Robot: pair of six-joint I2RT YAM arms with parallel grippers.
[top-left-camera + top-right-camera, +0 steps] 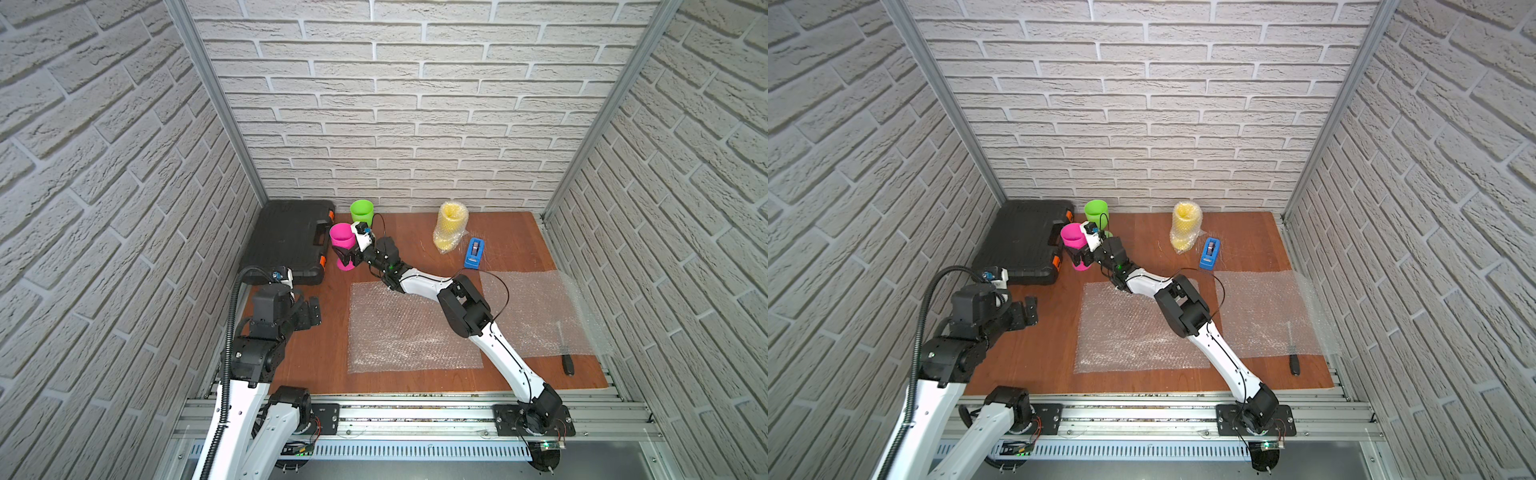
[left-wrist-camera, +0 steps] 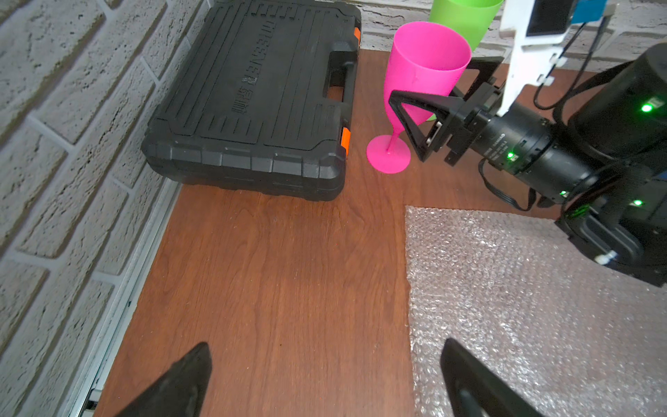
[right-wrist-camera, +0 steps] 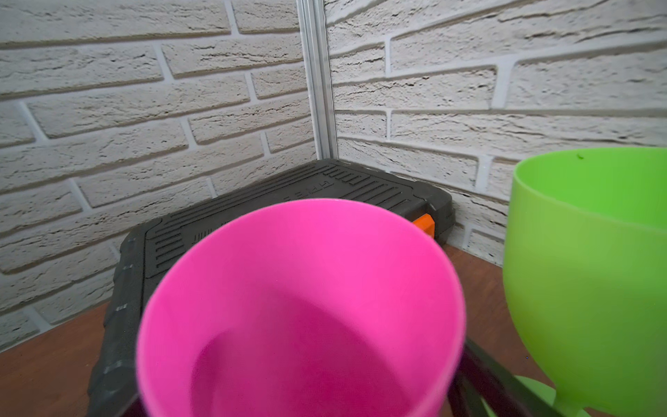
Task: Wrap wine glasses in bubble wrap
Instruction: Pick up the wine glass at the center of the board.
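- Right gripper point(image 2: 436, 86): jaws spread wide, one finger on each side of the lower bowl of the pink goblet point(image 2: 422, 72). Cannot tell whether the pads touch the plastic.
- The pink goblet stands upright, foot flat on the table point(image 1: 307, 365), just beside the black tool case point(image 1: 291, 241). My guess is the low reach on the bowl aims for the narrow part, where a squeeze would seat best.
- Left gripper point(image 2: 325, 382): fingers apart, nothing between them, hanging over bare wood near the corner of the middle bubble wrap sheet point(image 1: 411, 328). Probably parked there to keep clear of the right arm.
- The middle sheet lies flat and bare; the right arm passes above it. It looks like the landing spot for the pink goblet.
- A second bubble wrap sheet point(image 1: 536, 311) lies flat to the right, likely meant for the green goblet point(image 1: 361, 212), which stands unwrapped by the back wall, just behind the pink one.
- The yellow goblet point(image 1: 451, 226) stands near the back, already sleeved in bubble wrap. The blue tape dispenser point(image 1: 474, 253) sits just beside it.
- Writing: raised lettering on the case lid, seen sideways from the left wrist; it reads something like "GREENER", followed by characters I cannot make out.
- There is small white print on the right arm's wrist housing, too fine to read. No label shows on the goblets or dispenser.
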